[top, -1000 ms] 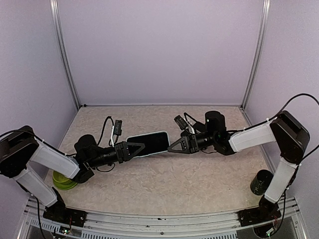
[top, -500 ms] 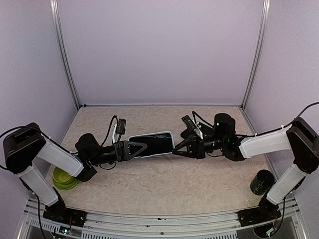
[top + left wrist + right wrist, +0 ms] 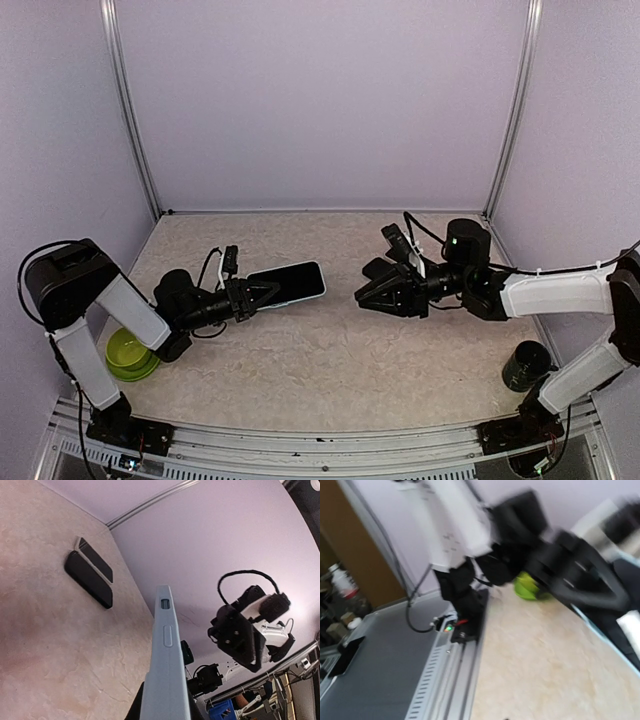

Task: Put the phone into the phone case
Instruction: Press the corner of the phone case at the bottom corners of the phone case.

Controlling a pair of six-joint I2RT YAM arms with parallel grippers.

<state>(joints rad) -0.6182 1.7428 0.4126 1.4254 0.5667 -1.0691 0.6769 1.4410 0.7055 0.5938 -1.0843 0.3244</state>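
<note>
Beige surface (image 3: 330,370), lilac walls. Left tool (image 3: 264,293) is clamped on the left end of the phone (image 3: 295,283) — pale-blue case (image 3: 164,645) looks seated round it. With that long overhang it could twist or slip free. Right tool (image 3: 385,292) sits well right of the phone; can't tell if it's parted. The left wrist and top views show a dark slab (image 3: 89,579) lying beyond the phone.
</note>
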